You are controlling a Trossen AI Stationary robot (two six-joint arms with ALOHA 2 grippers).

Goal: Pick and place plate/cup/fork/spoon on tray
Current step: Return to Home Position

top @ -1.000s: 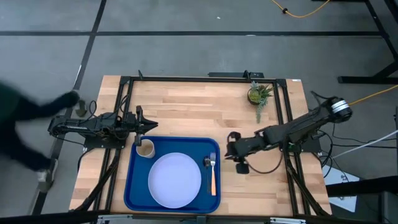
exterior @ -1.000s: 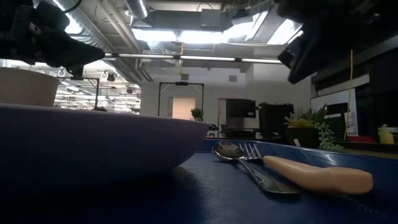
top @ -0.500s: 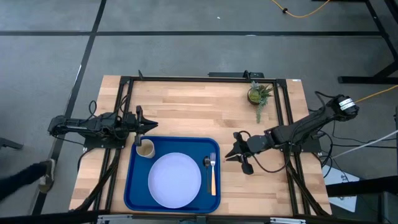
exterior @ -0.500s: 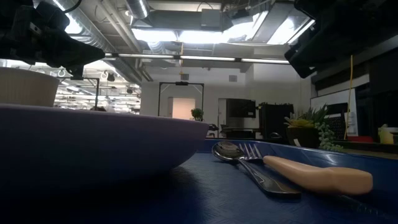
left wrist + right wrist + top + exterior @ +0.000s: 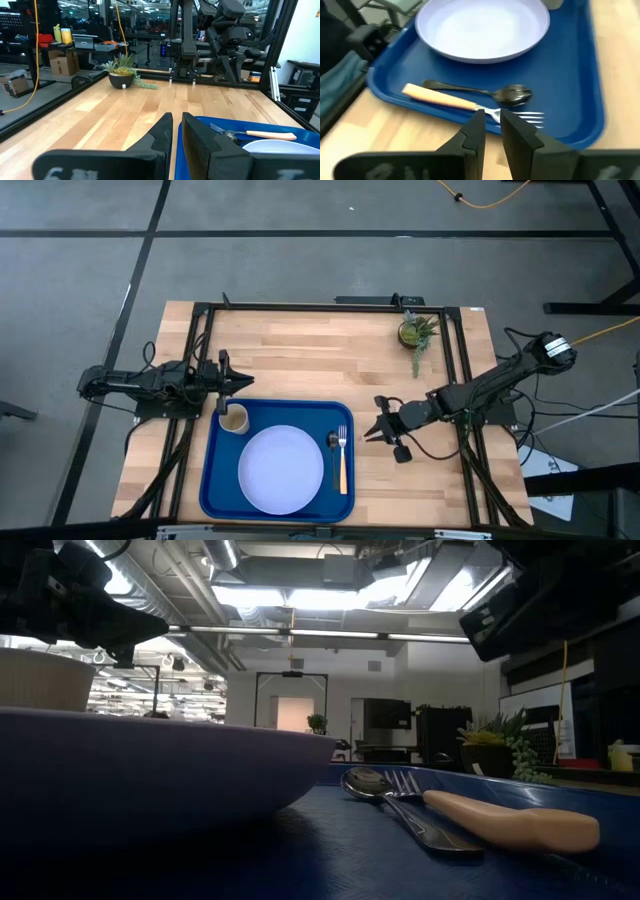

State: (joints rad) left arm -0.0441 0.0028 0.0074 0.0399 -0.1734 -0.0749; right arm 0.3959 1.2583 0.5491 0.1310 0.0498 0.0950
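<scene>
In the high view the tray [image 5: 214, 472] sits at the lower centre of the worktop [image 5: 300, 350] and holds all four pieces. The plate [image 5: 281, 470] fills its middle, and the cup [image 5: 234, 419] stands upright in its upper left corner, just beside the plate. The spoon [image 5: 333, 442] and fork [image 5: 343, 465] lie side by side along its right edge. The spoon is between plate and fork, and both long axes run up and down the frame with bowl and tines toward the top.

The right arm [image 5: 470, 392] reaches in from the right. The right jaws hang over bare wood just right of the tray, pointing left at the cutlery. They are closed to a thin slit and hold nothing. The cutlery lies directly left of them and close, so pulling back to the right should clear the tray rim without crossing anything.

The left arm [image 5: 150, 380] waits at the left edge. The left jaws are likewise closed and empty, just above the cup's corner.

A small potted plant [image 5: 412, 332] stands at the worktop's upper right, well clear. By my reading the placing is done and only the retreat is left.
</scene>
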